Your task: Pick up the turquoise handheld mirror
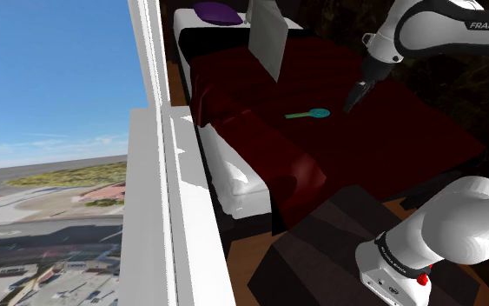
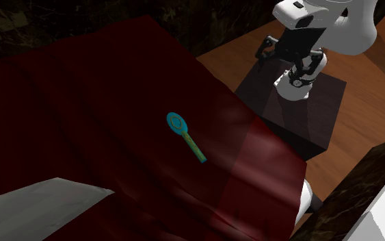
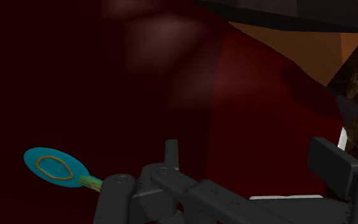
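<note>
**Jaws:** standing apart, nothing between them. The gripper (image 3: 250,153) hangs above the dark red bed cover (image 1: 260,130). The turquoise handheld mirror (image 3: 55,167) lies flat on that cover, outside the jaws. It sits beyond the outer face of one finger, well clear of the gap, untouched.

**Risks, as judged:**
- The mirror is thin and lies flush on soft bedding, so fingers closing at the wrong height may skate over it or pinch up cloth with it.
- The handle (image 2: 194,146) is slim and looks smooth. A grip taken near its end could let the head swing down or slip free.
- A descent made before the jaws are centred over the mirror would land one finger on it and press it into the cover.

**Shapes and surfaces:** the mirror has an oval turquoise head with a tan ring on its face and a narrow greenish handle. The cover is smooth and faintly glossy — shallow folds run across it.
</note>
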`<act>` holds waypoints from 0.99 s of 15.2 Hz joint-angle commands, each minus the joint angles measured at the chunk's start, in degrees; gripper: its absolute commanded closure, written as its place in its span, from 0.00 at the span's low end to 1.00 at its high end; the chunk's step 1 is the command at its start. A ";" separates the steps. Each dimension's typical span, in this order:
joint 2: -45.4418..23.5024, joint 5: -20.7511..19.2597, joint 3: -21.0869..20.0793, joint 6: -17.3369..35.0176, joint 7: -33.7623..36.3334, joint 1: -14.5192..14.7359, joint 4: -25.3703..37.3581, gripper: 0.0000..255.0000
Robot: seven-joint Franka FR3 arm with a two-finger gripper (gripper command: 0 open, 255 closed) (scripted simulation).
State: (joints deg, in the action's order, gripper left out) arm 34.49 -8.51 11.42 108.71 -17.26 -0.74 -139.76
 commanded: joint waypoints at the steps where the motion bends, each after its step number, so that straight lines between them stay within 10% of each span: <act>1: -3.18 -0.99 2.34 3.01 -4.08 0.06 0.40 0.00; 15: -33.34 4.97 14.86 19.77 -33.95 1.99 13.98 0.00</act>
State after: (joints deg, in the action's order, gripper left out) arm 4.00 -4.84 25.51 127.01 -48.24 1.35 -127.04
